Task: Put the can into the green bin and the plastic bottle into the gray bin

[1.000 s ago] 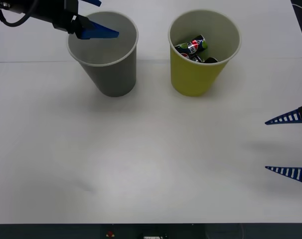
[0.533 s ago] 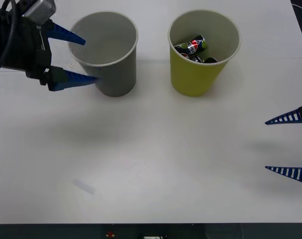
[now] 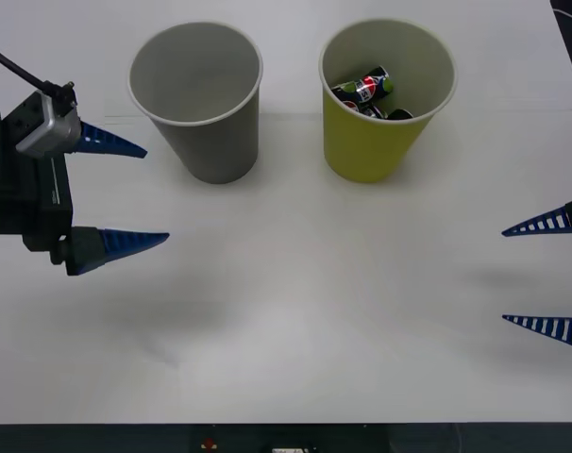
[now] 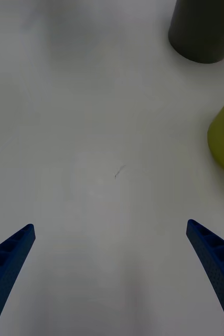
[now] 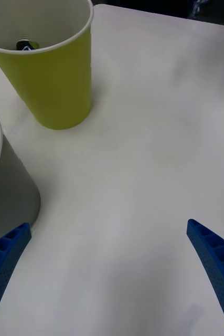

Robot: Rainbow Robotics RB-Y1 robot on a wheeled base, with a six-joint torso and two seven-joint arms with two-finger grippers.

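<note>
White table (image 3: 295, 311), tiny dark fleck (image 4: 118, 171) on it, perhaps a scratch

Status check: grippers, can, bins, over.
Left gripper open, beside gray bin. Right gripper open, parked. Can inside green bin. Nothing obstructing.

I'm seeing the white worktop (image 3: 295, 311) lying open; the tall gray paper-cup bin (image 3: 199, 104) and yellow-green paper-cup bin (image 3: 380, 104) are blocking its far side.

Overhead front — wrists low, seemingly tableward
</note>
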